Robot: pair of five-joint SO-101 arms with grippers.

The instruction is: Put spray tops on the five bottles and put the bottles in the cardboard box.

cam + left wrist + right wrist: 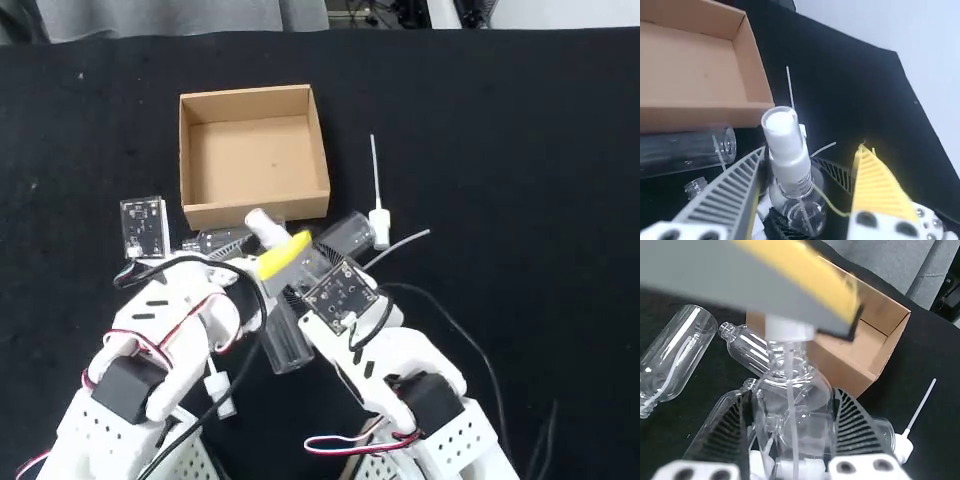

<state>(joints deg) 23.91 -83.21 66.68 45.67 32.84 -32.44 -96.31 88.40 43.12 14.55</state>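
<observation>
Right gripper clenches a bottle with a dip tube inside it. Left gripper straddles the spray top on its neck, jaws spread. Box, bare floor showing, sits at their 12 o'clock, with a loose top at its 4 o'clock.

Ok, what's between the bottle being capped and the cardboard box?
An uncapped clear bottle on its side, beside the cardboard box, in the left wrist view.
</observation>
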